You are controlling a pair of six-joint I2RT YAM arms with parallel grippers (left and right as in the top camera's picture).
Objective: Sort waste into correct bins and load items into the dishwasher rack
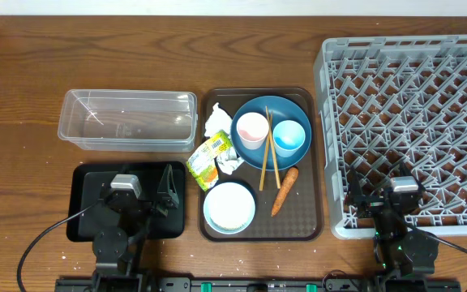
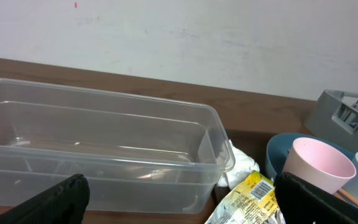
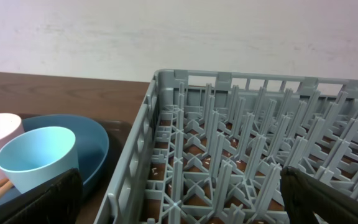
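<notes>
Left hand (image 1: pixel 126 199) wide open, empty, over black tray (image 1: pixel 83 229) left of brown tray (image 1: pixel 302 221), right hand (image 1: pixel 401 203) likewise over dishwasher rack (image 1: pixel 412 89) right of it

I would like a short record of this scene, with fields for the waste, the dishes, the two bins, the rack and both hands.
waste: tissue, wrapper, carrot, all on brown tray
dishes: pink cup, blue cup, chopsticks on plate; bowl beside
bins: clear tub empty; black tray partly hidden
rack: no dishes
hands: left hand, right hand open, empty
</notes>
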